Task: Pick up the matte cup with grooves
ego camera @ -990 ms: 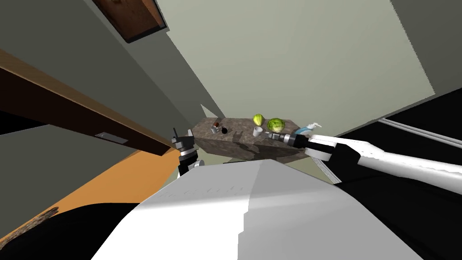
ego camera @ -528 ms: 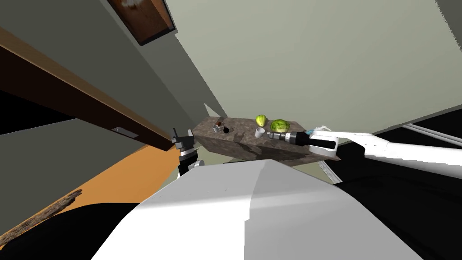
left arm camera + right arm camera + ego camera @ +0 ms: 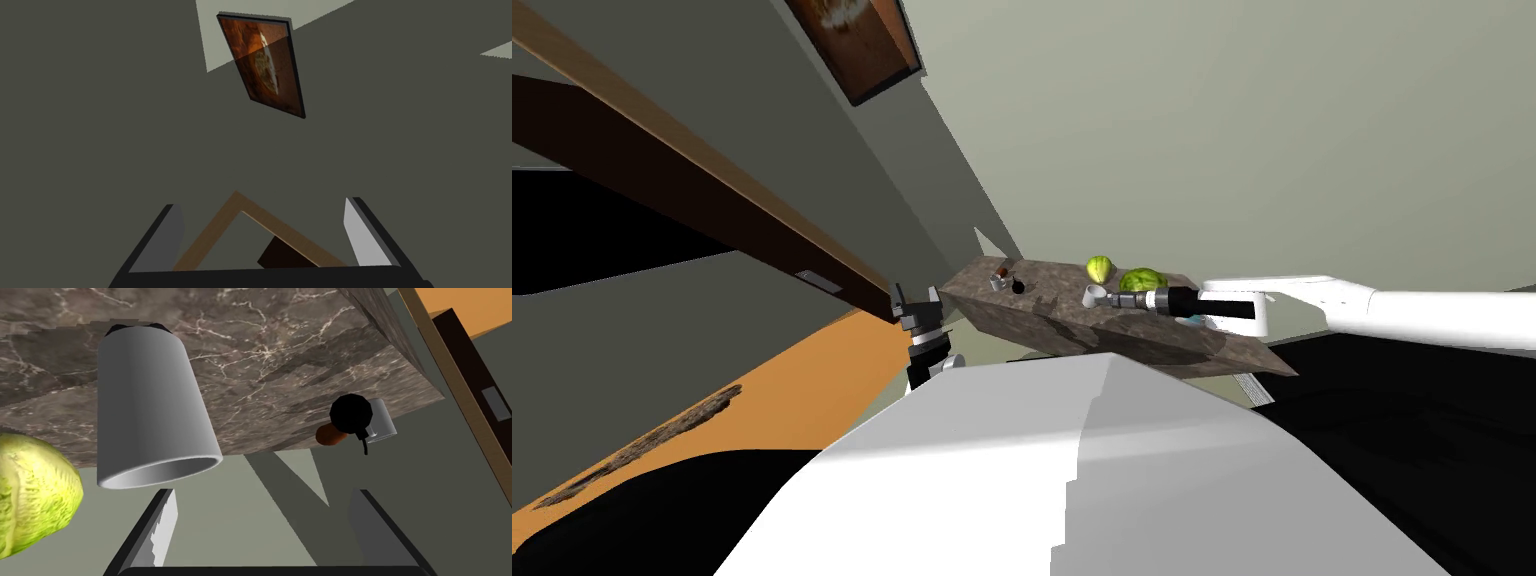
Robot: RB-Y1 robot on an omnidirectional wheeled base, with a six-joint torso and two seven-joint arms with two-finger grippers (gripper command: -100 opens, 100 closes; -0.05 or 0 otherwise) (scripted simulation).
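A plain light grey cup [image 3: 1094, 295] stands on the brown marble table [image 3: 1042, 315]; I can make out no grooves on it. In the right wrist view the cup [image 3: 150, 413] lies just beyond my left-hand finger [image 3: 162, 523], off the gap's centre line. My right gripper [image 3: 1112, 298] [image 3: 264, 493] is open and empty, right beside the cup. A smaller grey cup [image 3: 382, 420] [image 3: 997, 284] stands farther along the table. My left gripper [image 3: 916, 297] [image 3: 261, 202] is open and empty, raised at the table's left end.
Two green round vegetables [image 3: 1142, 280] [image 3: 1099, 268] sit behind the cup; one [image 3: 35, 488] is close to the gripper. A black round object [image 3: 351, 413] and a brown one [image 3: 327, 434] stand by the small cup. A teal item [image 3: 1194, 320] shows under my forearm.
My head view has rolled and shifted. My right arm has swung in over the table and the open gripper has closed the gap to the grey cup. The left arm has not moved.
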